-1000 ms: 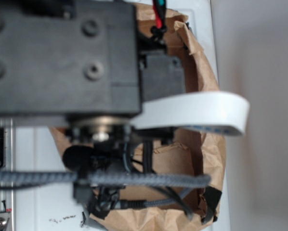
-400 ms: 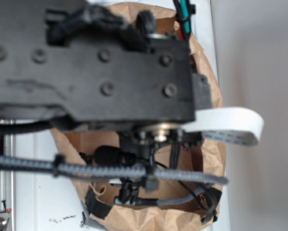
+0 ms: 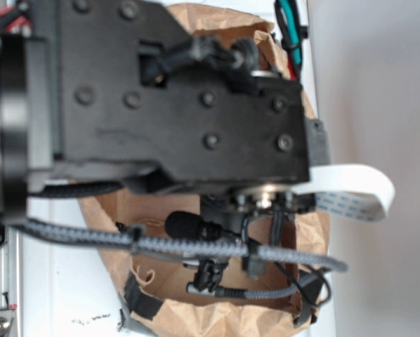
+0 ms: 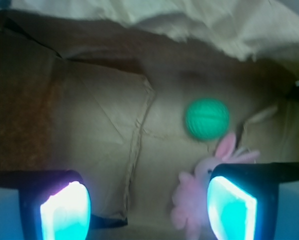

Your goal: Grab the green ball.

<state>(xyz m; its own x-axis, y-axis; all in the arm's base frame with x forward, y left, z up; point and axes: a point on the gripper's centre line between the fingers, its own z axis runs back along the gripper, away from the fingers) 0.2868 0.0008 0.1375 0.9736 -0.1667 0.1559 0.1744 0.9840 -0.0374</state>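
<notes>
hanging over a brown paper bag (image 4: 89,125), the gripper (image 4: 148,210) has its two fingers (image 4: 65,210) spread wide with nothing between them; the green ball (image 4: 207,119) lies on the bag's floor ahead, nearer the right finger, just above the pink plush bunny (image 4: 197,192). seen from the exterior view, the black arm (image 3: 175,105) blocks most of the bag; a white ribbon cable (image 3: 354,191) curls out at its right.
</notes>
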